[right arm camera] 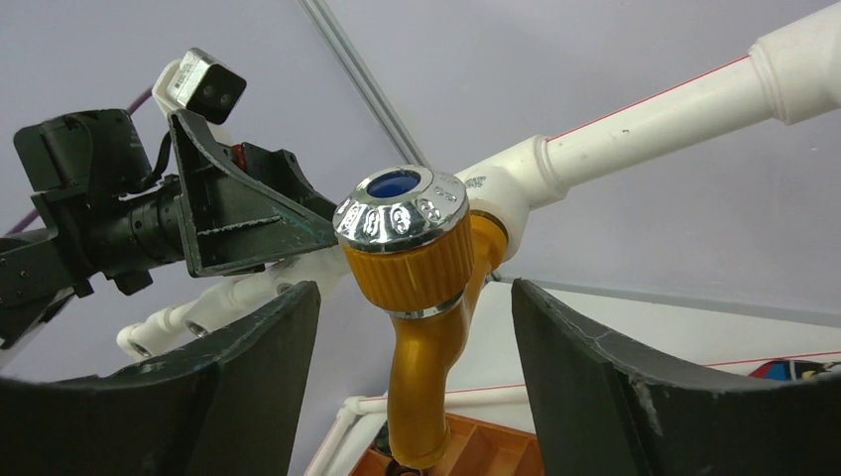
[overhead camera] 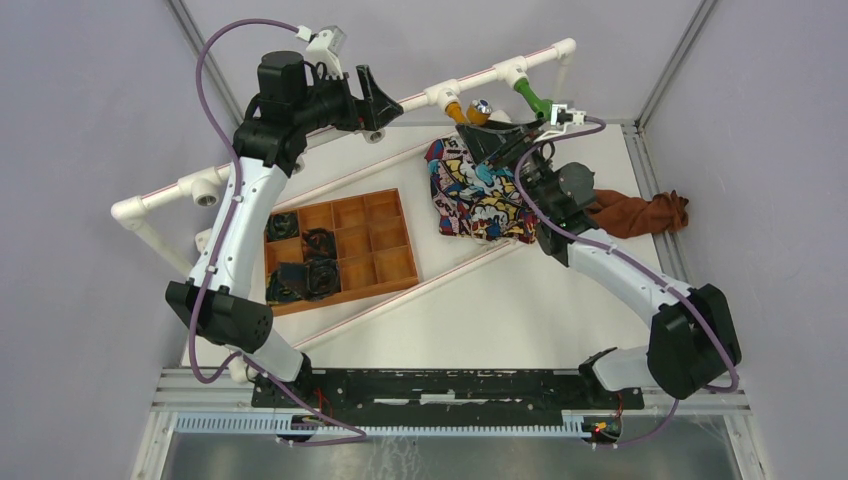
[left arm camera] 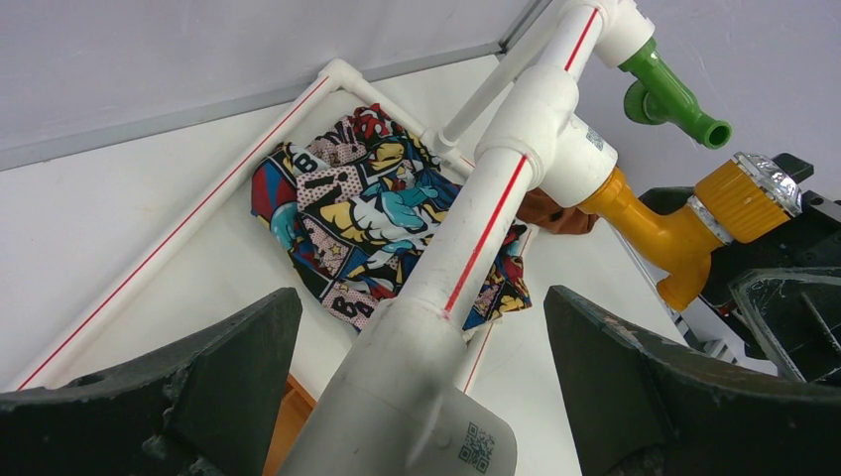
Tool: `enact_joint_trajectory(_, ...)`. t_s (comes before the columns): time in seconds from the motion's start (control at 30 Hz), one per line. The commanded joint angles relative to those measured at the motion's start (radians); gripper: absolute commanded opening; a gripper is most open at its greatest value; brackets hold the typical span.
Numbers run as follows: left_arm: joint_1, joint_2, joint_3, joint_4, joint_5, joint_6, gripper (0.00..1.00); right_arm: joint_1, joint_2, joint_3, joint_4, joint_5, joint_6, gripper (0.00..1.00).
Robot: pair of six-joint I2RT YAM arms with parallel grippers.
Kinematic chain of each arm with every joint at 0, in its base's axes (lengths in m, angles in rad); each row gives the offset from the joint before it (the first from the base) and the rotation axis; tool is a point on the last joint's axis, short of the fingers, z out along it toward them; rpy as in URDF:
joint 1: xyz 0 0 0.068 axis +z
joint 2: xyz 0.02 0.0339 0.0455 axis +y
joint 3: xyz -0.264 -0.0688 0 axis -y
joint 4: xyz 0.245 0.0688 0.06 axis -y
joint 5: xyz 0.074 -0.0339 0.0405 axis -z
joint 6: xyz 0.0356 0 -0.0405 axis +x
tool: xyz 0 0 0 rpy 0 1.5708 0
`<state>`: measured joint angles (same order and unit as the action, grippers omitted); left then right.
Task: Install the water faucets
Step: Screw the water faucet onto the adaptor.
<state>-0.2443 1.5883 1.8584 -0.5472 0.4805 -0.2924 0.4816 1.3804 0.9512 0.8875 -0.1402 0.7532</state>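
The orange-yellow faucet [right arm camera: 431,327] sits screwed into a white T-fitting [overhead camera: 443,97] on the raised pipe, spout down, chrome-capped knob [right arm camera: 402,210] facing the right wrist camera. My right gripper [right arm camera: 414,288] is open around it, with a gap on each side of the faucet. The green faucet [overhead camera: 532,98] is mounted in the neighbouring T-fitting [overhead camera: 515,72] further right. My left gripper [left arm camera: 421,297] is open and straddles the white pipe [left arm camera: 476,238] left of both faucets, its fingers [left arm camera: 228,367] apart from the pipe. In the top view the left gripper [overhead camera: 372,100] and right gripper [overhead camera: 487,128] both hover at the pipe.
A comic-print cloth [overhead camera: 475,195] lies under the right arm and a brown cloth [overhead camera: 640,212] beside it. An orange compartment tray [overhead camera: 370,240] holds several black parts. An open T-fitting [overhead camera: 205,190] sits at the pipe frame's left end. Enclosure walls stand close behind.
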Motion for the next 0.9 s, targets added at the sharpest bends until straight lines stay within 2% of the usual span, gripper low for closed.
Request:
enact_joint_trajectory(0.0,-0.004,-0.034,-0.017,0.001,0.024,0.004,1.0,-0.002,-0.057,0.004,-0.018,0.022,-0.072,0.79)
enact_joint_trajectory(0.3,-0.004,-0.027,-0.014,-0.002,0.024,-0.003,1.0,-0.002,-0.066,0.069,-0.116,0.063,-0.184,0.83)
enact_joint_trajectory(0.4,-0.004,-0.012,-0.003,-0.002,0.032,-0.011,1.0,-0.003,-0.068,0.086,-0.117,0.067,-0.205,0.8)
enact_joint_trajectory(0.67,-0.005,-0.011,-0.001,-0.002,0.035,-0.014,1.0,-0.009,-0.049,0.138,-0.128,0.085,-0.209,0.78)
enact_joint_trajectory(0.77,-0.004,-0.014,0.002,-0.011,0.029,-0.008,1.0,-0.015,-0.043,0.145,-0.139,0.098,-0.188,0.68)
enact_joint_trajectory(0.87,-0.003,-0.015,0.004,-0.013,0.029,-0.008,1.0,-0.025,-0.05,0.117,-0.12,0.117,-0.154,0.47)
